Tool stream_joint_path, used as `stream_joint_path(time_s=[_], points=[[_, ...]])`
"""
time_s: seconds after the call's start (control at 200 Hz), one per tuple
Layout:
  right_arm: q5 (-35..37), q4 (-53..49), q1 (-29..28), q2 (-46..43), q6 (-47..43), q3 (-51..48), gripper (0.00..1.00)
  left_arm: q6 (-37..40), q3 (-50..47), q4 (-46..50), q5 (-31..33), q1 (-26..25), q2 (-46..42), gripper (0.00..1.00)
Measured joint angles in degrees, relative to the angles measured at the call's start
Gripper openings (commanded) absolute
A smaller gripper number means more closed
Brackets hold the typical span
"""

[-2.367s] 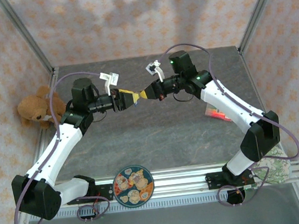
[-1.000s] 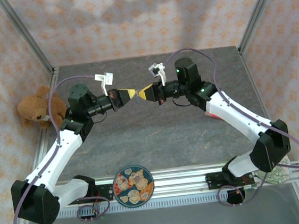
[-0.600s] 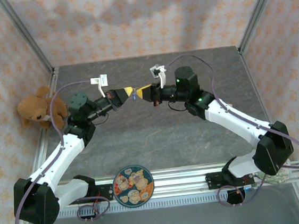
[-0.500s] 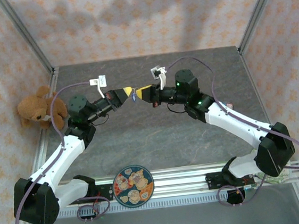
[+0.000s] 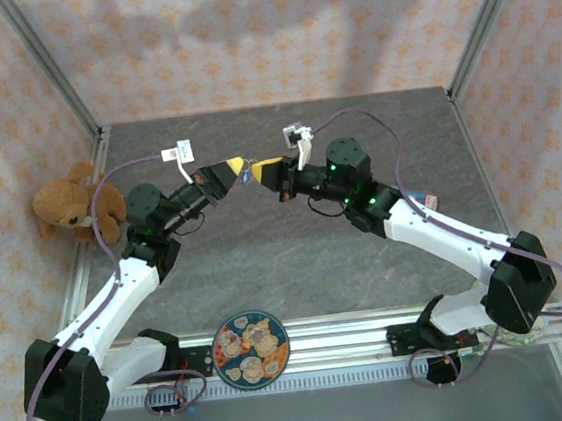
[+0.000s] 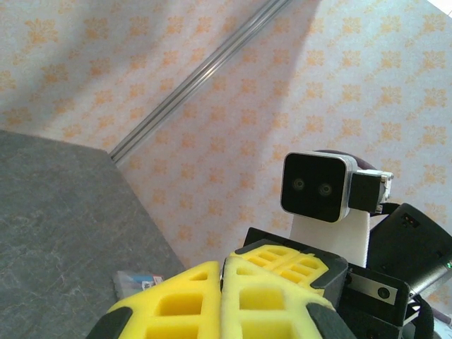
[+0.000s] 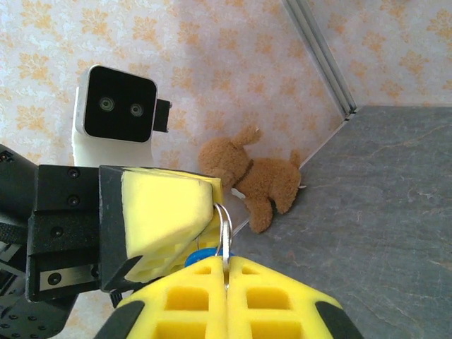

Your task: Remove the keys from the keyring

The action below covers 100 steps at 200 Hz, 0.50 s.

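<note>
In the upper centre of the top view, above the tabletop [image 5: 296,259], the left gripper [image 5: 237,165] and right gripper [image 5: 258,172] are met tip to tip. The right jaws are closed on the keyring [image 7: 200,256], whose thin ring stands up from between them, against the left tip. The left jaws are pressed shut; what is pinched there cannot be told.
</note>
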<state>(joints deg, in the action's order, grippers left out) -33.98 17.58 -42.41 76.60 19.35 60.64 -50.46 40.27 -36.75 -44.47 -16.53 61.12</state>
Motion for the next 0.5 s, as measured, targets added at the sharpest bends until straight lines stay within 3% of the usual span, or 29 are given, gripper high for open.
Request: stream_joint_path(time_s=[0.035, 0.265, 0.501], points=[[0.20, -0.81, -0.09, -0.26, -0.52, 0.11, 0.00, 0.68, -0.02, 0.81, 0.39, 0.02, -0.52, 0.31], [0.44, -11.39, 1.77, -1.77, -4.50, 4.17, 0.00, 6.27, 0.72, 9.46, 2.93, 0.70, -4.74, 0.38], [-6.99, -26.08, 6.78, 1.81, -9.40, 14.58, 0.00, 13.46, 7.15, 21.94, 1.95, 2.01, -4.72, 0.48]])
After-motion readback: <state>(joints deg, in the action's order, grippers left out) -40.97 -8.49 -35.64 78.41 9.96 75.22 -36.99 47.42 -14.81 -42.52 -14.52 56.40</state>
